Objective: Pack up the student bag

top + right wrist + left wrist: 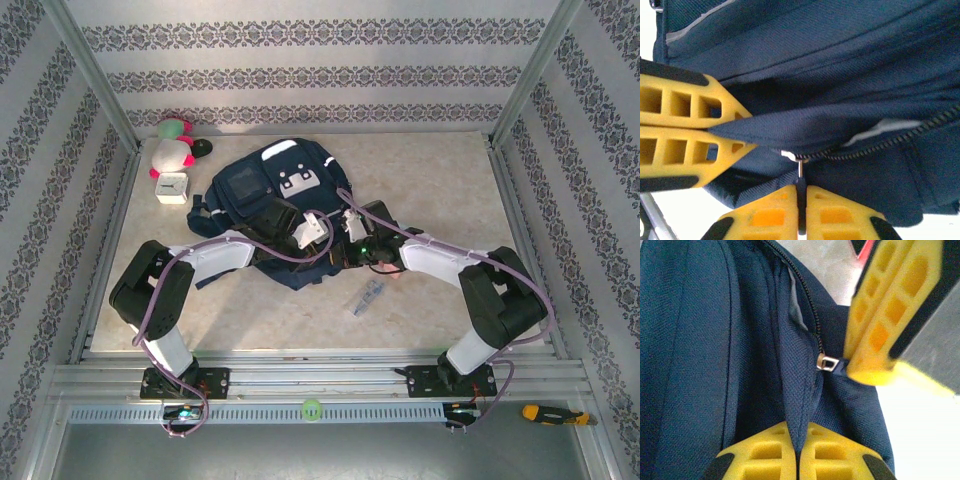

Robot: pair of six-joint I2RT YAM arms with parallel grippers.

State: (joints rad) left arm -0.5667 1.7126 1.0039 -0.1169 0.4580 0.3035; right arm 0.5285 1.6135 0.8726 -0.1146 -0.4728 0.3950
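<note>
Tool with orange handle (545, 413) lies at lower right of the frame. Left gripper (800, 434): jaws clamped on a fabric fold of the student bag (235, 190), just beside its zipper. Right gripper (801, 192): jaws clamped on the zipper pull (800, 167). Bag lies mid-frame on the desk (430, 180); plush toy (172, 150) and white cube (172, 188) sit at upper left.

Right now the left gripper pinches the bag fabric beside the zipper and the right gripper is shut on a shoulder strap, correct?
No. The right gripper is shut on the zipper pull, not a shoulder strap, as the right wrist view shows. The left gripper does pinch the student bag fabric beside the zipper.
</note>
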